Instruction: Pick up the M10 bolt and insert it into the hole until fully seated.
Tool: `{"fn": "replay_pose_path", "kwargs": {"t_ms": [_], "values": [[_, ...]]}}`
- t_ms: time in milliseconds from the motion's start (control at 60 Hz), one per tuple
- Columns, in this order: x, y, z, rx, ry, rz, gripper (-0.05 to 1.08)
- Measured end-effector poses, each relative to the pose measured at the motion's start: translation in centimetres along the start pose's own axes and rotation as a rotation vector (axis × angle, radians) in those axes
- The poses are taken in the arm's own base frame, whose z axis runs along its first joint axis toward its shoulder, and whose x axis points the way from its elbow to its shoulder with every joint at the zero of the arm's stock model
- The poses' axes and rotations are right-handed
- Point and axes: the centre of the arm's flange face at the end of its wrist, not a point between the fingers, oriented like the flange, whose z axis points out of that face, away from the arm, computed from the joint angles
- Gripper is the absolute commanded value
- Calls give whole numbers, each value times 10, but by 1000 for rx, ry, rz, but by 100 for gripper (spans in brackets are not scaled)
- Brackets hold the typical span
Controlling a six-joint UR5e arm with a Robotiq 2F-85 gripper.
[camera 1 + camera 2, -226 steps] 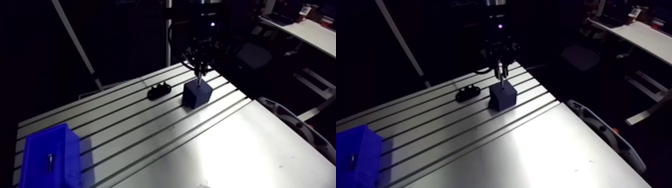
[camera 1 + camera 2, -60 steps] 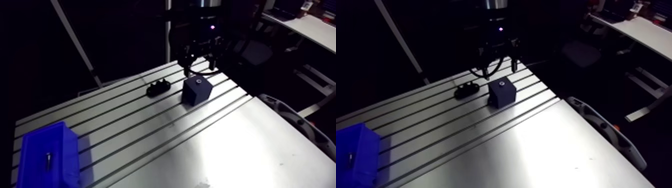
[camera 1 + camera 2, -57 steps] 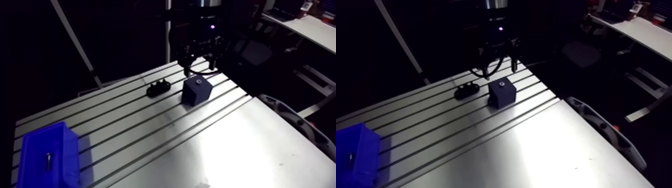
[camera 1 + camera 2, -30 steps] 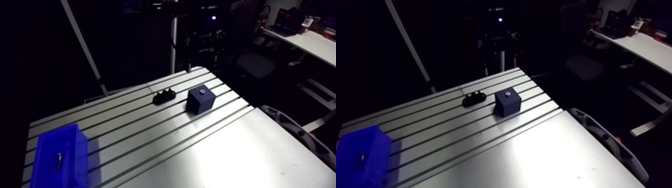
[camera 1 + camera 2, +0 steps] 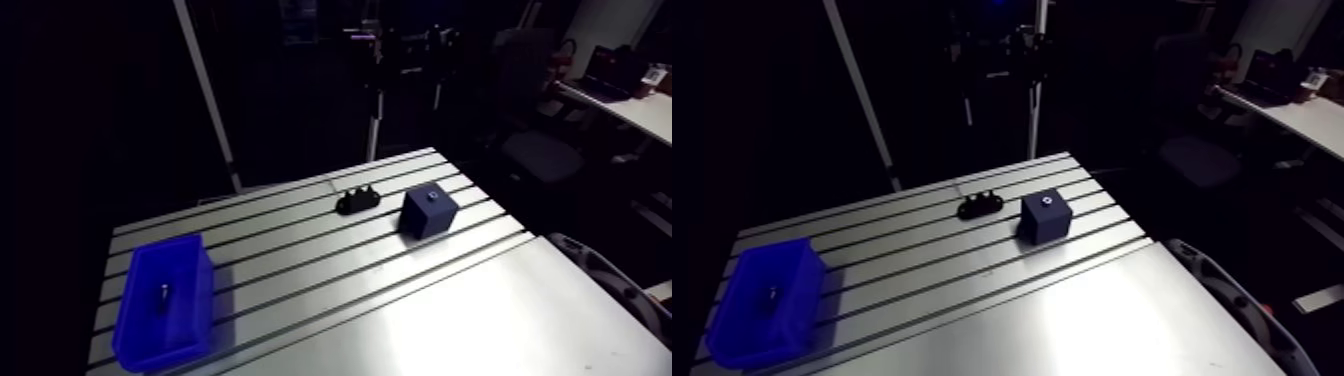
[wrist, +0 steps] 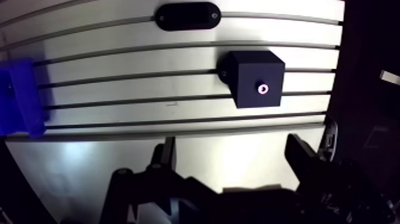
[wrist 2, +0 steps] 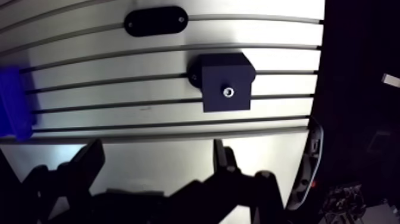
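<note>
Black fingers of the claw (image 6: pixel 231 149) stand wide apart with nothing held; only bare bench (image 6: pixel 119 62) shows between them. Ahead of the claw sits the dark block (image 6: pixel 253 77). The bolt (image 6: pixel 262 89) is down in the hole in the block's top face, with just its small bright head showing. Its head stands proud of the face, and I cannot be sure from this height that it is fully home. Beyond the block, apart from it, lies a black oval bracket (image 6: pixel 187 16). Well off to one side stands the blue bin (image 5: pixel 165 300) with a small metal piece (image 5: pixel 162 295) inside.

Earlier the claw held the bolt upright on the block, and then it hung open right over the block's top. Now it has risen well clear and shows at the top of the arm view. The whole arm view has shifted too, which is the camera moving: block, bracket and bin keep their places. I judge the insertion done — only the retreat remains.
</note>
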Motion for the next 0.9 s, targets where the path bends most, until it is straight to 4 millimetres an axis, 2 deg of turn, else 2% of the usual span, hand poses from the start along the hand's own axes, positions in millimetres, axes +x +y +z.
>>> {"fn": "replay_pose_path", "kwargs": {"t_ms": [483,900], "values": [[-7,-78,-48,-2,23,-26,1],[-35,-137,-93,28,61,-36,1]]}}
